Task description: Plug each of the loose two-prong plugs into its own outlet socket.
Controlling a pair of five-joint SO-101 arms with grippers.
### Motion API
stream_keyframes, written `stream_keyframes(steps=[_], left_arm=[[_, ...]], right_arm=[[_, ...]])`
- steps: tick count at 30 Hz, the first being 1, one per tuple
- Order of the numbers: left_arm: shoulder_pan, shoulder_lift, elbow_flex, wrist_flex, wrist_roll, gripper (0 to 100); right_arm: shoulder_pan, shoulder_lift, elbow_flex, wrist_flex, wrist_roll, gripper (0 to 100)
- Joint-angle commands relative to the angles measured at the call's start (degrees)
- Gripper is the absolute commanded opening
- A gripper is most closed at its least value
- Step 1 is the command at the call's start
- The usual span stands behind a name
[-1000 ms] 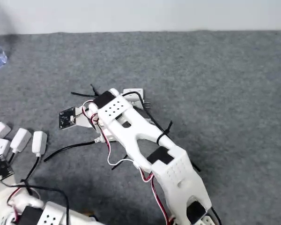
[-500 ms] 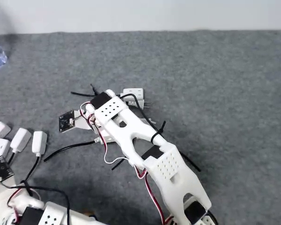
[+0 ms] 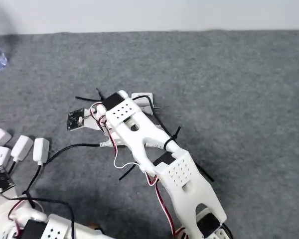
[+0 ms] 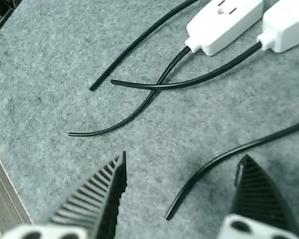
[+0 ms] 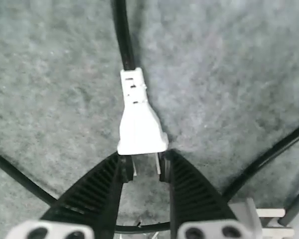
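While both arms stand over the grey felt table cover (image 3: 239, 99), the right arm (image 3: 154, 139) lies stretched from 5 o'clock toward the table's middle.

Right gripper (image 5: 143, 167): clenched on the metal prongs of a white plastic two-prong plug (image 5: 139, 124). The black ribbed fingers (image 5: 102, 189) press in from either side. The plug body lies on the felt just past the fingertips, and its black round cord (image 5: 122, 35) runs straight away from the gripper.

A second white plug block with two bare prongs (image 3: 143, 98) sits on the felt just beside the right arm's wrist, at about 1 o'clock of it, and no gripper holds it.

Left gripper (image 4: 177, 196): released, with the jaws wide apart above the felt. The loose end of a thin black wire (image 4: 214, 159) lies between them, touching neither.

Beyond it lie two white rectangular outlet sockets (image 4: 224, 20) side by side, each trailing a black lead. One shows its slots facing up, with nothing plugged in.

From above, the white socket blocks (image 3: 21, 148) lie together at 9 o'clock of the table. They are well apart from the held plug. The left arm (image 3: 45, 229) sits at 7 o'clock.
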Motion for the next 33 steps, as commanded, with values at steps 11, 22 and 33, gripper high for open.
stream_keyframes(steps=[11, 22, 33], left_arm=[[1.8, -0.8, 0.0, 0.7, -0.9, 33], [1.8, -0.6, 0.0, 0.7, -0.9, 33], [1.9, -0.6, 0.0, 0.8, -0.9, 33]], right_arm=[[1.5, -4.2, -12.3, 15.9, -0.9, 0.8], [18.7, -19.8, -10.2, 16.8, -2.8, 0.8], [51.1, -34.6, -2.6, 16.7, 3.3, 0.8]])
